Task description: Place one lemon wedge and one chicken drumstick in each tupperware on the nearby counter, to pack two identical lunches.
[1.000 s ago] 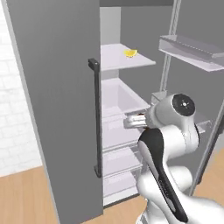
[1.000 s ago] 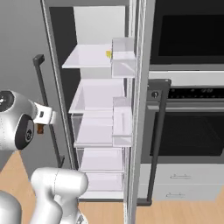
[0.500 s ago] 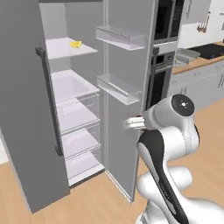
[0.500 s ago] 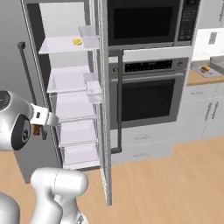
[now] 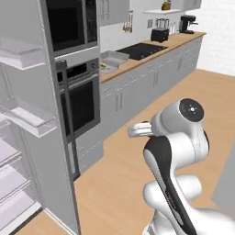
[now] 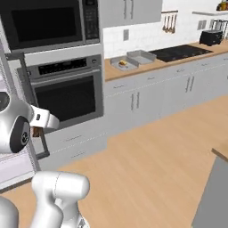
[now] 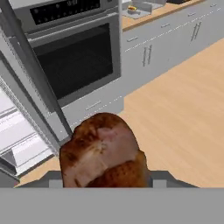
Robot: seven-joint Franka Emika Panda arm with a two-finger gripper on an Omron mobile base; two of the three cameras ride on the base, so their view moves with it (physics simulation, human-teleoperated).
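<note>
My gripper [image 7: 105, 181] is closed on a chicken drumstick [image 7: 103, 151]; in the hand view the reddish-brown, glossy bulb of it sits right in front of the camera, between the two jaw bases at the bottom edge, and the fingertips themselves are covered by the meat. In the right base view a sliver of the same brown shows just under my wrist, beside the fridge door edge. The hand is held in the air over the wooden floor [image 6: 156, 156], well apart from the counter [image 6: 147, 63]. Ahead of the hand stands the wall oven [image 7: 74, 52], with the open fridge door [image 7: 26, 87] to its left in the hand view. On the counter, past the oven column, two tupperware trays sit side by side: the nearer tupperware [image 6: 122, 63] holds a small yellow and brown load, too small for me to tell what exactly; the second tray [image 6: 141, 56] lies just beside it, toward the black cooktop [image 6: 180, 51], and I cannot tell what it holds. Beyond the cooktop a toaster [image 6: 209, 37] stands near the wall.
</note>
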